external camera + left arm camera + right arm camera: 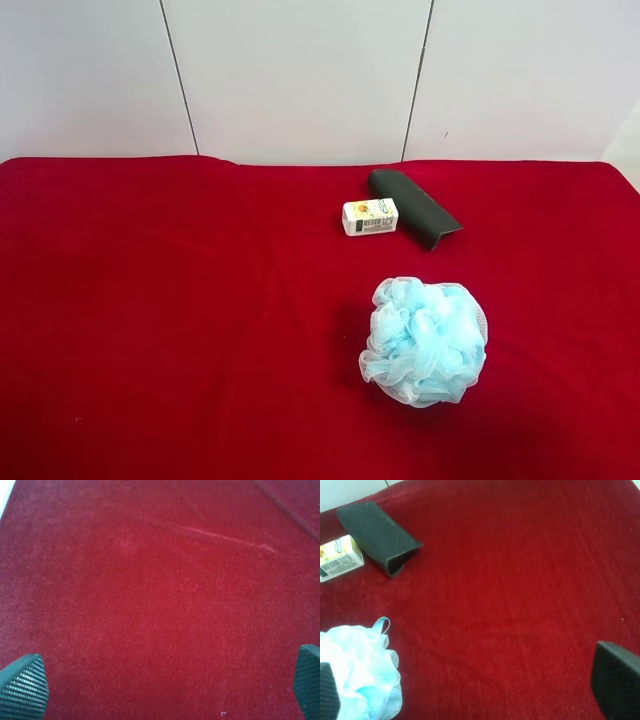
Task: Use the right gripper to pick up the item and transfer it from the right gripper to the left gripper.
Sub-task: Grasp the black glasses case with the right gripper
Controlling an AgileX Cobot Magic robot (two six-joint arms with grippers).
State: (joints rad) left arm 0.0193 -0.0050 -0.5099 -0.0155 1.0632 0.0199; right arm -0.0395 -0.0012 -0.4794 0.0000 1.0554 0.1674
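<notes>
The item, a long flat dark case (414, 207), lies on the red cloth toward the back, right of centre in the exterior high view. It also shows in the right wrist view (378, 536). No arm shows in the exterior high view. My right gripper (470, 692) is open and empty, its fingertips (616, 686) wide apart above bare cloth, well short of the case. My left gripper (165, 685) is open and empty over bare red cloth, both of its fingertips (22, 686) showing at the frame edges.
A small white printed box (370, 216) touches the case's side; it also shows in the right wrist view (339, 558). A pale blue mesh bath puff (425, 340) lies nearer the front and sits by one right finger (357, 672). The red cloth (150, 320) covers the table up to a white wall.
</notes>
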